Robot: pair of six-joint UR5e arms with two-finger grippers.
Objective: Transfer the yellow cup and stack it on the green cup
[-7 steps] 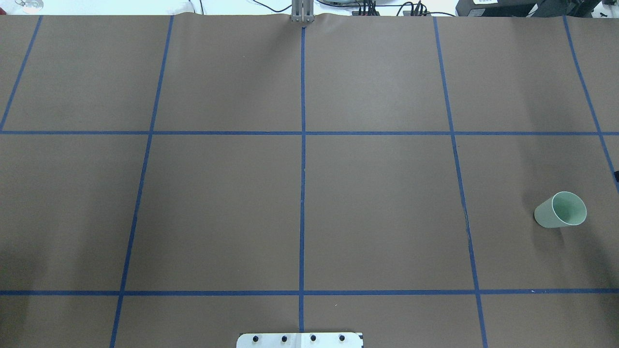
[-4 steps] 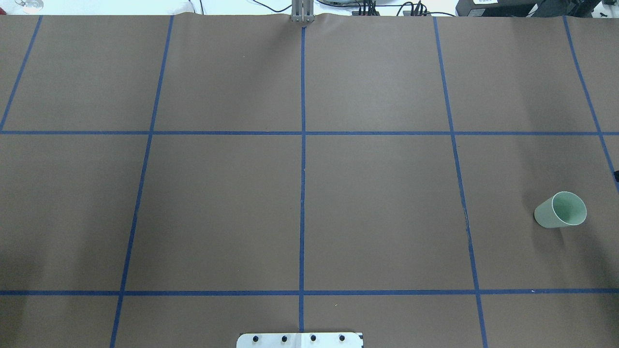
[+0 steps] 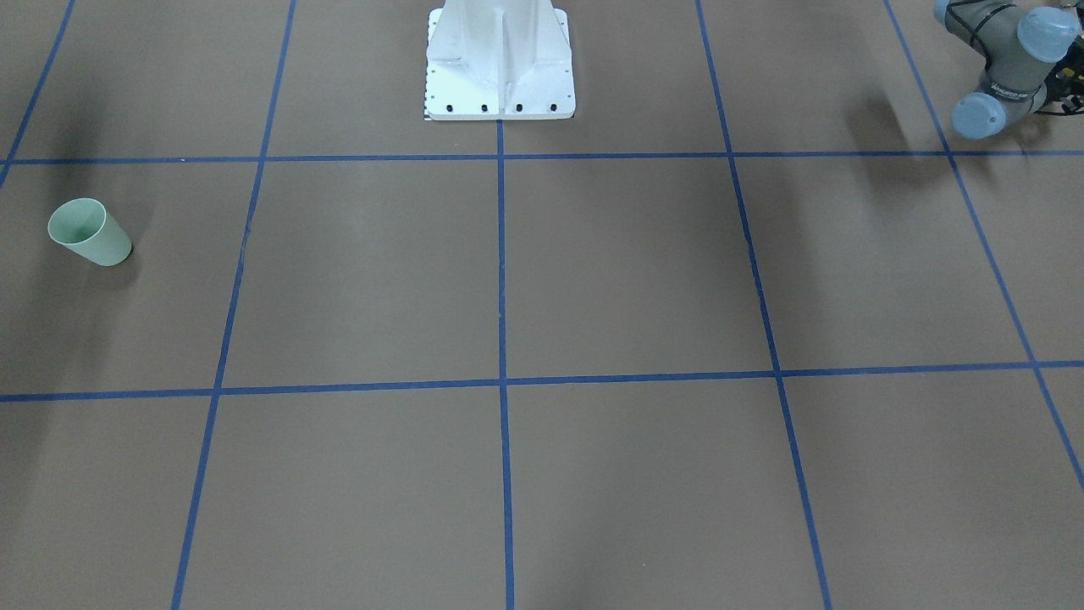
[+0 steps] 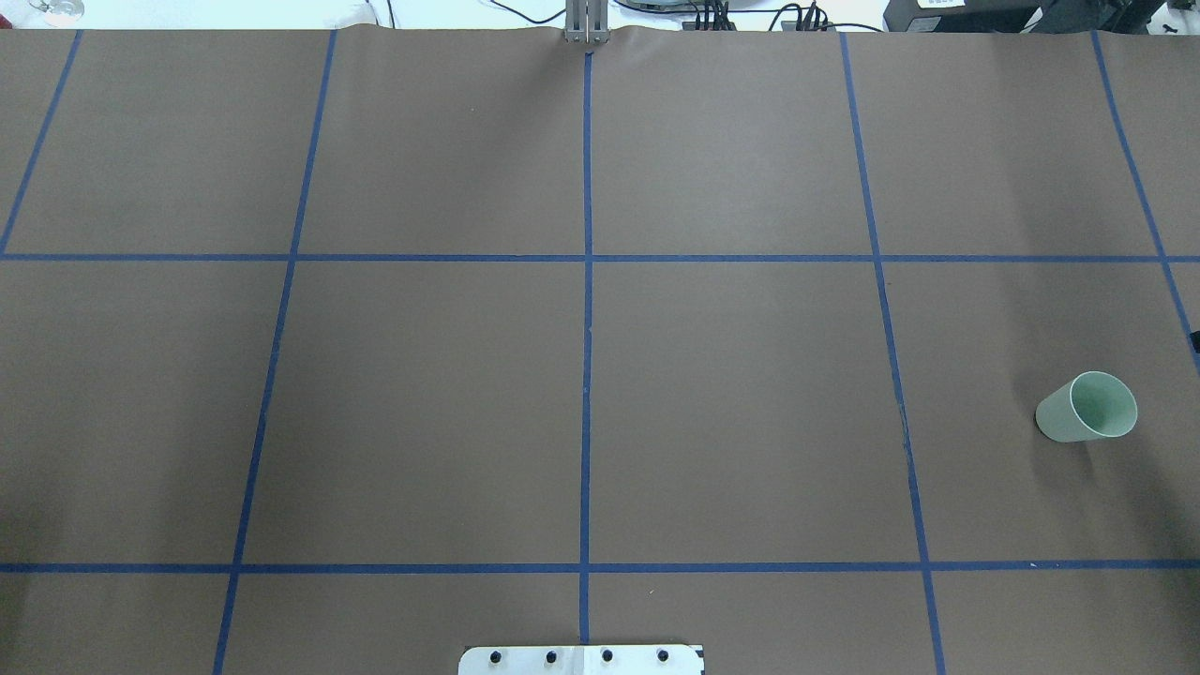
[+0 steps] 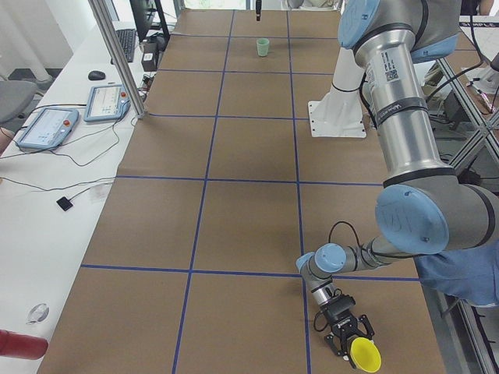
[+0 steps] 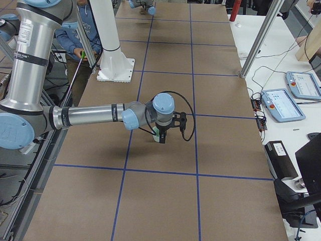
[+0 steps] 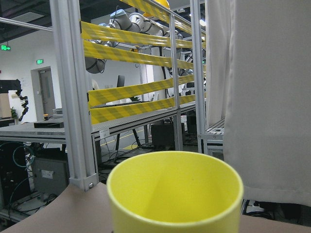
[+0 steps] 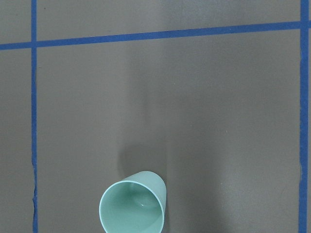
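Observation:
The green cup (image 4: 1087,408) stands upright on the brown table at the robot's right; it also shows in the front view (image 3: 89,233), the left side view (image 5: 263,47) and, from above, the right wrist view (image 8: 133,206). The right gripper (image 6: 161,133) hangs just over it, and it is open. The yellow cup (image 5: 364,354) is at the table's left end, tilted, right at the left gripper (image 5: 343,333). Its rim fills the bottom of the left wrist view (image 7: 175,194). No fingers show there, but the left gripper is closed on the cup.
The white robot base (image 3: 500,68) sits at the table's near middle edge. Blue tape lines grid the brown cover. Metal frame posts (image 5: 117,54) and teach pendants (image 5: 47,128) stand on the side table. A person in blue (image 5: 460,273) is beside the left arm.

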